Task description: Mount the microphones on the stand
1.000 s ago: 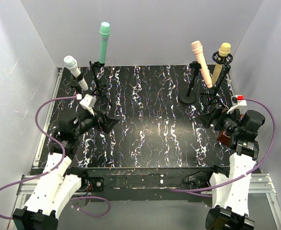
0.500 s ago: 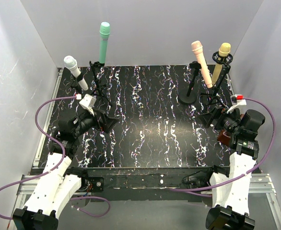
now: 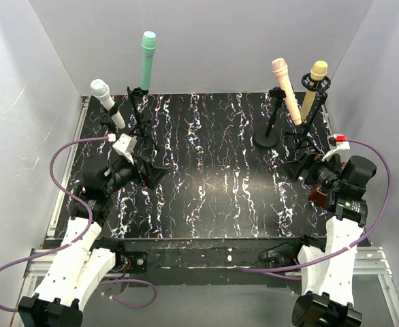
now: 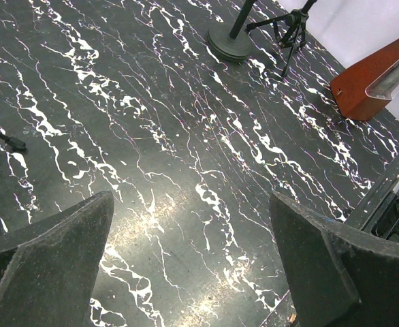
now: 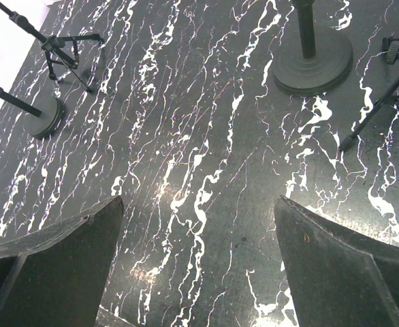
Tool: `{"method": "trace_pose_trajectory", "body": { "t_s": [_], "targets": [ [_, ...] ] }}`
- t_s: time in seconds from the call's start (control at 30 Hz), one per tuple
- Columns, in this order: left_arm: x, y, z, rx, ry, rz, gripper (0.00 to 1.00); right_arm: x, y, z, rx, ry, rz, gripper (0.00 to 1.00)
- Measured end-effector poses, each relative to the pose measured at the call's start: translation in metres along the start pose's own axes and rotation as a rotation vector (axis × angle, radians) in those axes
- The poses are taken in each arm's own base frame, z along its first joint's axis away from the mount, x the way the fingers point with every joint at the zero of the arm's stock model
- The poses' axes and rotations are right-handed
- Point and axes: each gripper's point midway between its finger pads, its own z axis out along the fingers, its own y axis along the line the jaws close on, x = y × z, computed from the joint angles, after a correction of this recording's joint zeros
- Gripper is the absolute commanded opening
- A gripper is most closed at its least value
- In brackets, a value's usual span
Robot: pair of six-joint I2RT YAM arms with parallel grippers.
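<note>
In the top view four microphones sit in black stands at the back of the table: the white one [image 3: 105, 99] and the teal-green one [image 3: 147, 60] at the left, the peach-pink one [image 3: 286, 88] and the yellow-tan one [image 3: 313, 87] at the right. My left gripper [image 3: 152, 174] is open and empty, well above the table in front of the left stands. My right gripper [image 3: 296, 167] is open and empty in front of the right stands. The wrist views show stand bases: round bases [image 5: 313, 63] and tripod legs [image 5: 373, 112].
The black marbled table [image 3: 213, 170] is walled by white panels on three sides. A red-brown block [image 4: 370, 85] lies at the table's right edge near my right arm. Purple cables loop beside both arms. A metal rail runs along the near edge.
</note>
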Motion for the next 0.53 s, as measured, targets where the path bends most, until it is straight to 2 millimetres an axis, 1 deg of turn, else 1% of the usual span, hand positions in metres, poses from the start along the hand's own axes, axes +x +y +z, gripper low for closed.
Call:
{"method": "trace_pose_trajectory", "body": {
  "t_s": [0.53],
  "targets": [
    [-0.0001, 0.0000, -0.0001, 0.000, 0.000, 0.000, 0.98, 0.0005, -0.0018, 0.0005, 0.008, -0.006, 0.001, 0.98]
  ]
}}
